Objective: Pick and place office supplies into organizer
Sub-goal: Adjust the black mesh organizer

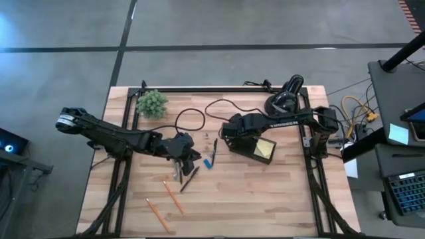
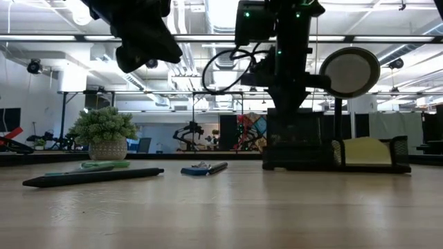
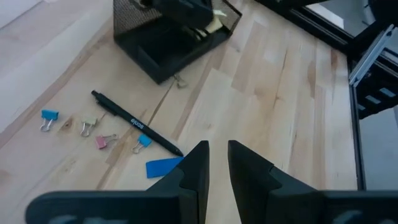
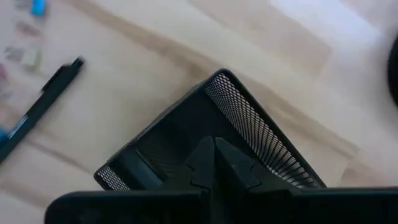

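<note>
Directly beneath the closed right gripper, the organizer.

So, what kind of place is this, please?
Probably a robotics lab or open workshop: a wooden table on a concrete floor, exposed ceiling pipes, and a workstation with a keyboard beside it.
</note>
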